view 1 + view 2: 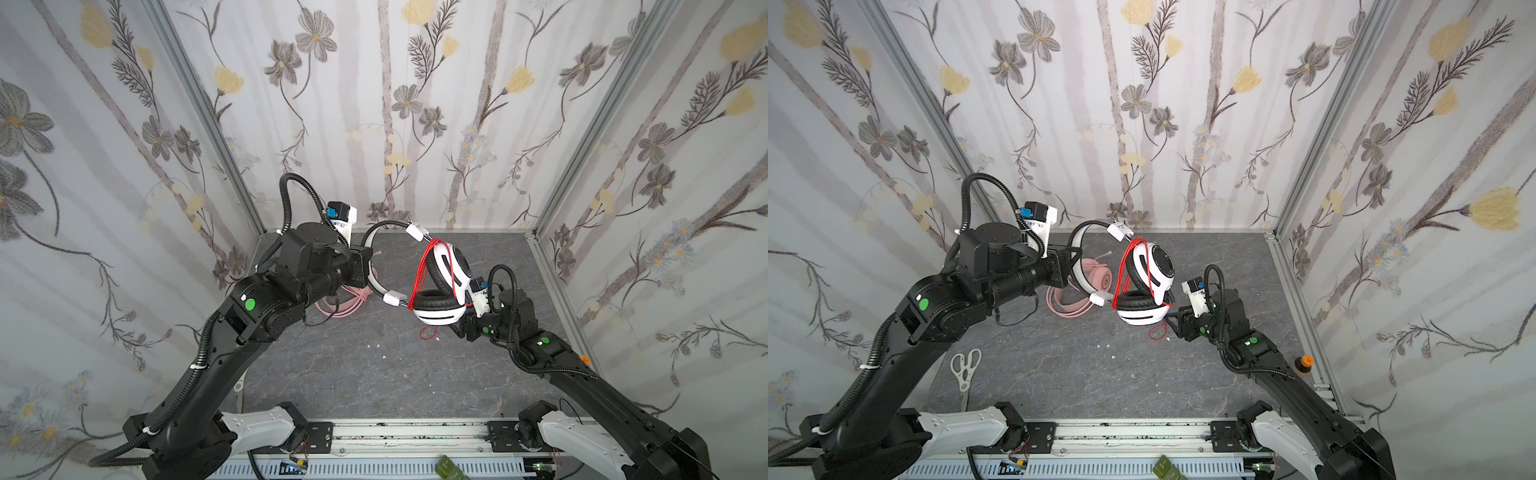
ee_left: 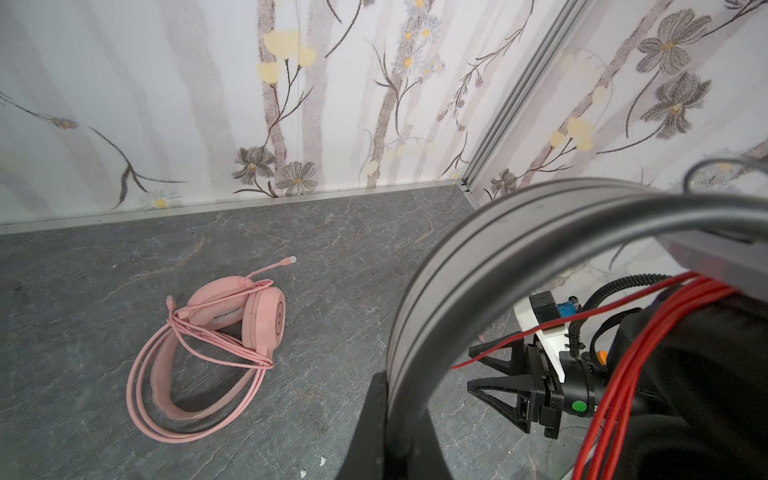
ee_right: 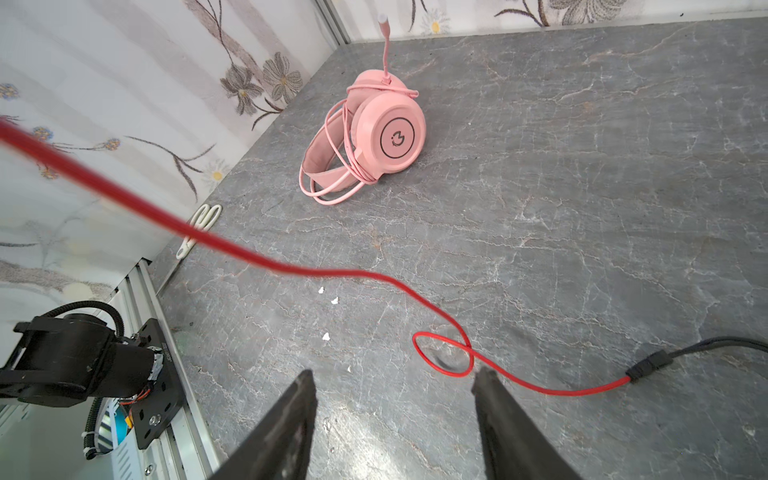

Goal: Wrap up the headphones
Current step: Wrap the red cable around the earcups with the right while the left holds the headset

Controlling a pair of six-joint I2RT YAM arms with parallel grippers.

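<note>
Right wrist view, right gripper: fingers spread apart, nothing between, only the tips in shot, rest cut off at frame edge. Just ahead of tips, flat on grey table: small loop of red cable, ending at black plug; dark lead beyond plug cut off. Other way, cable rising toward lens, blurred, out of frame.

Left wrist view, left gripper: clamped on headband of white-and-black headset. Both fingers only dark blurs, one on each side of band; contact too close to lens to read sharply. Earcups out of focus, mostly cut off.

Both top views: same headset held off table mid-scene, band toward left gripper, earcups folded together just beside right gripper, not touching as far as visible. Red cable wound in several turns round earcups, tail hanging down to table loop.

Pink headset: lying on table toward back, own pink cable wound round it, mic boom sticking out. Half hidden in a top view by left arm and held headband.

White-handled scissors: by left table edge, crossed by blurred cable in right wrist view. Orange-capped item: right edge, behind arm, too small to identify.
</note>
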